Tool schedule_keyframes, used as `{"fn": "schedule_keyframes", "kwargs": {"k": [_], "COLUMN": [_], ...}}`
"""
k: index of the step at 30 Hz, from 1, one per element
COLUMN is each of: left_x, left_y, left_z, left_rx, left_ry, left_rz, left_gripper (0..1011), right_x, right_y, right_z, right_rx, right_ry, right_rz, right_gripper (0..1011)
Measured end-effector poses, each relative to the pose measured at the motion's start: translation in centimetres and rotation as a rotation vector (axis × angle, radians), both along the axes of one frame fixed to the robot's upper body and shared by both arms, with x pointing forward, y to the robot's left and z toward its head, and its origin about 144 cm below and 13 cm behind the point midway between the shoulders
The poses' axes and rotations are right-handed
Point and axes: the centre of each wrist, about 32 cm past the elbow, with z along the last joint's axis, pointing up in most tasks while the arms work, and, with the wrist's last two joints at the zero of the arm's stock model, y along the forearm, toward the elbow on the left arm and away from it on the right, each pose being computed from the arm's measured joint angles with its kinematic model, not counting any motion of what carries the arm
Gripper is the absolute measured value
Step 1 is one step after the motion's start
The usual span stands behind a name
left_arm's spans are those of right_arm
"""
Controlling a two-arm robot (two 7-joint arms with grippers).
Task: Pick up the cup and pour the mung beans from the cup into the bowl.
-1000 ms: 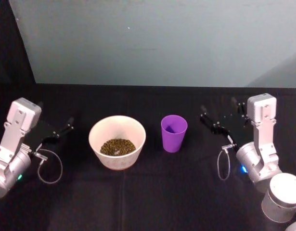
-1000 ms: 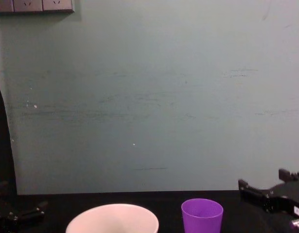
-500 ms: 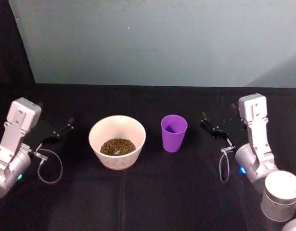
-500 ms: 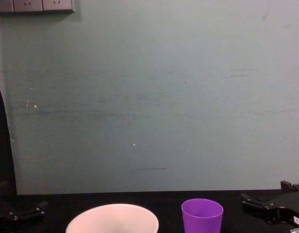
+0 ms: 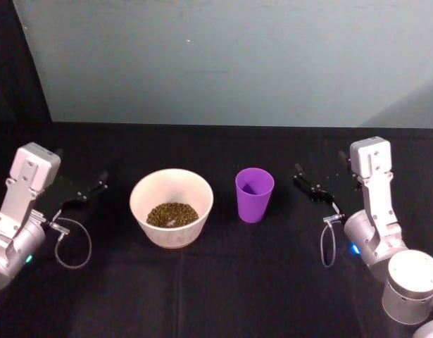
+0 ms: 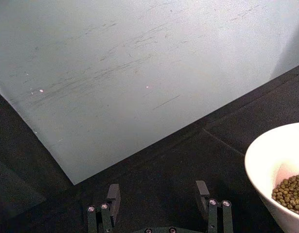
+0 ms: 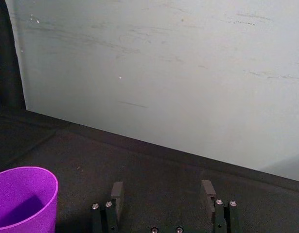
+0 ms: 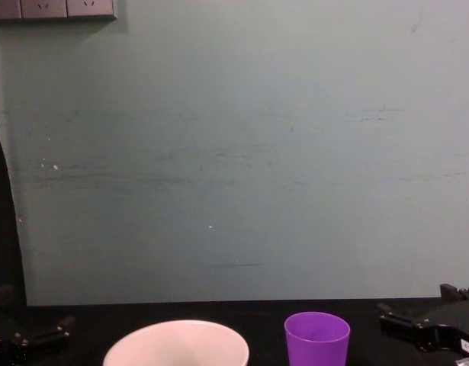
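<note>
The purple cup stands upright on the black bench, just to the right of the bowl. The two are near each other but do not touch. The pale bowl has a small heap of mung beans at its bottom. Inside the cup no beans can be seen.

The right end effector is to the right of the cup, apart from it, with its fingers spread wide and nothing between them. In the right wrist view the two black fingers stand well apart and the cup sits off to one side of them. Compared with one second ago, this end effector has pulled back a bit toward the right and sits lower in the chest view. Since half a second ago it has hardly moved.

The left end effector is to the left of the bowl, also released and holding nothing. It is in the same place as before. The cup and the bowl have not moved either.
</note>
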Motion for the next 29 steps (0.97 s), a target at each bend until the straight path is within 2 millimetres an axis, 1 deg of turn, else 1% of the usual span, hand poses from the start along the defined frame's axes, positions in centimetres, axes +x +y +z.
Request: {"fn": "schedule_keyframes", "kwargs": {"k": [29], "left_x": [0.00], "left_y": [0.00], "left_z": [0.00], "left_rx": [0.000], "left_ry": [0.000], "left_rz": [0.000], "left_gripper": [1011], "right_x": [-0.01], "right_y": [-0.05], "right_z": [0.00], "right_rx": [0.005], "right_ry": [-0.001], "right_rz": [0.004], "right_gripper": [1003]}}
